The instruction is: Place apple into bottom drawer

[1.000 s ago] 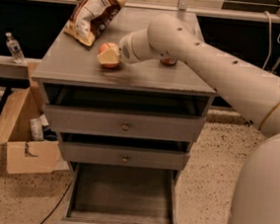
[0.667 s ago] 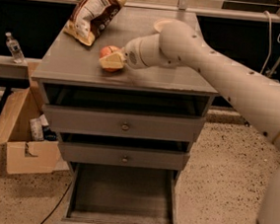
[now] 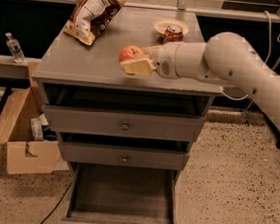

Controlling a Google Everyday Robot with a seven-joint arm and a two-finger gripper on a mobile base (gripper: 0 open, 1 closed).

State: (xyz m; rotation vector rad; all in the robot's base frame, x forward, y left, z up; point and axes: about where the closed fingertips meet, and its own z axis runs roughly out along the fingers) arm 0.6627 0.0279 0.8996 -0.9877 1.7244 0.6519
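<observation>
The apple (image 3: 130,53) sits in the grip of the gripper (image 3: 133,62) over the front part of the cabinet top (image 3: 70,62), roughly above the middle of the drawers. It seems to be raised just off the surface, though the angle makes that hard to confirm. One tan finger (image 3: 138,67) presses along its lower front side, so the fingers are closed around the fruit, pinching it.

Behind it, toward the back right, a red soda can (image 3: 173,34) stands in front of a small round dish (image 3: 163,24). A chip bag (image 3: 94,12) lies at the back left, well apart from the apple.

Below, the two shallow drawers (image 3: 124,125) are slightly ajar, and the bottom drawer (image 3: 122,194) is pulled out, its flat grey floor showing. The white arm (image 3: 243,67) reaches in from the right across the top's right edge.

A cardboard box (image 3: 21,137) rests on the floor to the cabinet's left.

Compared with a moment ago, the apple has shifted to the right along the front, and the can, then hidden by the arm, is now in view.
</observation>
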